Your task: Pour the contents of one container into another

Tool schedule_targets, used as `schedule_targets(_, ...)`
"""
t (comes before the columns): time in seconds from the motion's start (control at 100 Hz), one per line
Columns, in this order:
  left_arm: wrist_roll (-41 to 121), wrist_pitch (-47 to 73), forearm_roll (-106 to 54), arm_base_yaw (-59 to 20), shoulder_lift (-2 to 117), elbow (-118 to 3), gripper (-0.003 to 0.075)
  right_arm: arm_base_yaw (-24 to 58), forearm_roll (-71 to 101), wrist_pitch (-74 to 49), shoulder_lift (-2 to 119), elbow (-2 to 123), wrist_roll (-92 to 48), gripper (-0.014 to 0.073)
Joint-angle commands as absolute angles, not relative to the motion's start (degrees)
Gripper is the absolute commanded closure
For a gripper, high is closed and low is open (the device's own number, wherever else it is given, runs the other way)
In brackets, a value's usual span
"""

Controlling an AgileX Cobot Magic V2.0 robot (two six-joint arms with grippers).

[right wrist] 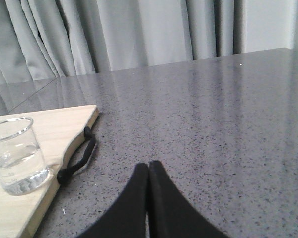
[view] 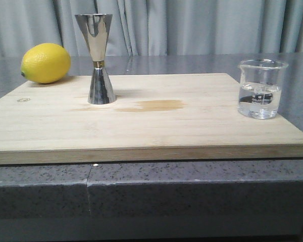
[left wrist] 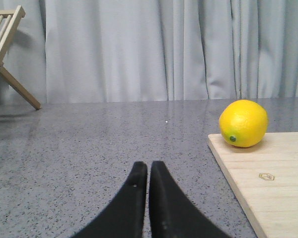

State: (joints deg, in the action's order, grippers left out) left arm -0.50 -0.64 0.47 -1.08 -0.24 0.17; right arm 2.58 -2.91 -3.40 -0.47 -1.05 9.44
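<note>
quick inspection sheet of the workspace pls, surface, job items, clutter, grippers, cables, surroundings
surface: wooden cutting board on grey speckled counter, darker stain patch on the board
job's things: glass beaker part full of clear liquid, upright; steel jigger upright
clutter: lemon; black loop at board corner
grippers: left gripper and right gripper, jaws shut, both holding nothing
cables: nothing seen
surroundings: grey curtains, wooden rack

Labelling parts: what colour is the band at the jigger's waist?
Gold, on the otherwise shiny steel jigger; clearest in the front view.
</note>
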Motion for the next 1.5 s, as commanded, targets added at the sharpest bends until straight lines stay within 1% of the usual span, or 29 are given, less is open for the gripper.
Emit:
schedule_targets(0.0,-0.9,-6.9,0.0,-1.4,-1.7,2.3,0.074,2.2,-3.3,3.4,-1.6,-2.3,9.2,0.0669)
schedule_targets(0.07,-1.1,-9.0,-4.3,-1.4,-1.7,2.3,0.074,2.2,-1.7,7.2,-1.6,-2.3,9.2,0.0669)
schedule_targets(0.13,-2.5,-11.6,-12.5,-1.4,-1.7,2.3,0.074,2.2,1.4,11.8,-1.6,-2.3,9.5,0.0669)
schedule_targets(0.26,-10.4,-15.9,-31.0,-1.4,-1.7,1.8,0.074,2.2,4.8,24.9,-1.6,-2.3,17.8,0.0669)
schedule_targets(0.33,-13.7,-15.5,-35.1,-1.4,-1.7,0.9,0.074,2.2,4.8,29.6,-1.6,-2.1,19.8,0.0669)
schedule_targets(0.37,-15.0,-14.6,-35.1,-1.4,-1.7,0.0,0.074,2.2,4.8,29.4,-1.6,-1.5,20.1,0.0669)
schedule_targets(0.51,-15.7,-9.0,-34.0,-1.4,-1.6,-5.5,0.074,2.2,4.8,19.9,-1.6,2.7,21.6,0.0669)
schedule_targets(0.63,-15.6,1.0,-25.4,-1.4,1.1,-12.3,0.074,2.3,4.8,-0.5,0.4,10.5,22.4,0.0669)
schedule_targets(0.72,-14.3,9.8,-22.1,-1.4,6.2,-18.1,0.074,2.3,4.8,-10.9,4.8,16.8,22.0,0.0669)
schedule_targets(0.79,-9.5,16.1,-22.0,-1.5,11.7,-22.7,0.074,2.3,4.7,-17.3,9.5,21.4,17.7,0.0669)
schedule_targets(0.91,0.0,25.2,-23.9,-2.5,22.6,-30.5,0.0739,2.3,4.7,-28.9,19.0,28.9,3.9,0.0669)
schedule_targets(1.02,11.4,28.8,-29.2,-4.2,32.1,-35.8,0.0739,2.3,4.7,-33.8,26.8,33.9,-2.1,0.0669)
schedule_targets(1.19,29.4,29.0,-37.3,-7.7,42.2,-40.5,0.0728,2.3,4.7,-30.7,32.8,35.6,-2.9,0.0659)
schedule_targets(1.24,34.9,29.1,-40.0,-8.9,44.9,-41.3,0.0696,2.3,5.0,-30.1,33.8,35.6,-2.9,0.0636)
schedule_targets(1.31,42.3,29.2,-44.3,-10.9,47.9,-41.8,0.0606,2.3,5.1,-30.0,34.7,35.6,-2.9,0.0594)
schedule_targets(1.34,44.8,29.1,-46.5,-11.7,49.0,-42.0,0.0545,2.3,5.1,-30.0,34.9,35.6,-2.9,0.0573)
schedule_targets(1.36,46.5,28.8,-47.8,-12.2,50.0,-42.0,0.0518,2.3,5.1,-30.0,34.9,35.6,-2.9,0.0564)
schedule_targets(1.39,48.7,28.5,-49.4,-13.0,51.1,-42.1,0.0447,2.3,5.1,-30.0,35.0,35.6,-2.9,0.0554)
schedule_targets(1.43,50.3,28.0,-51.5,-13.8,52.8,-42.1,0.0369,2.3,5.1,-29.8,35.0,35.6,-2.9,0.0551)
schedule_targets(1.48,51.8,27.4,-52.8,-14.7,54.7,-42.1,0.0246,2.3,5.1,-29.6,35.0,35.6,-2.9,0.0551)
schedule_targets(1.49,52.2,27.2,-52.9,-14.9,54.9,-42.1,0.0233,2.3,5.1,-29.6,35.0,35.6,-2.9,0.0551)
